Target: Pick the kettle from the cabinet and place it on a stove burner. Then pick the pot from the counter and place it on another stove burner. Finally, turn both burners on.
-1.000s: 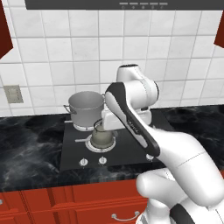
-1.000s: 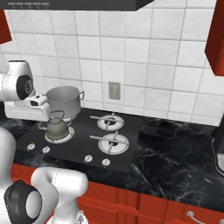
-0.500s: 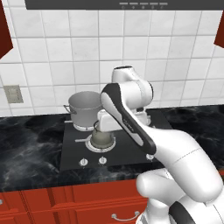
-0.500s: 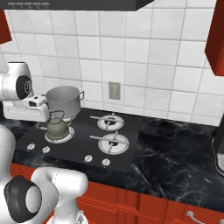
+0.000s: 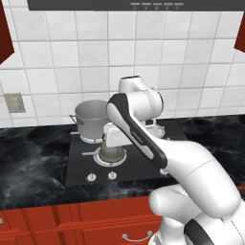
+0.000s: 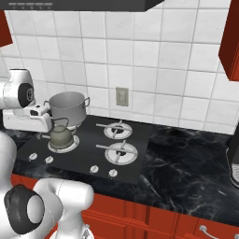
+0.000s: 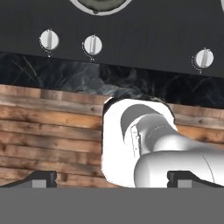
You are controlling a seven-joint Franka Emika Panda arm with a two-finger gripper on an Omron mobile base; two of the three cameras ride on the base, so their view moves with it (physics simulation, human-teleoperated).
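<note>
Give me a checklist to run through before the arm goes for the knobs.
1. Kettle sits on the front left burner: ok.
2. Pot sits on the back left burner behind it: ok.
3. Claw open and holding nothing: ok.
4. Claw clear of the kettle: cannot tell, the arm hides the gap.
5. Knobs in sight along the stove's front edge: ok.
6. Burners lit: cannot tell, no flame seen.

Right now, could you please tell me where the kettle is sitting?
In the right base view, the kettle sits on the front left burner of the cooktop, just in front of the pot.
</note>
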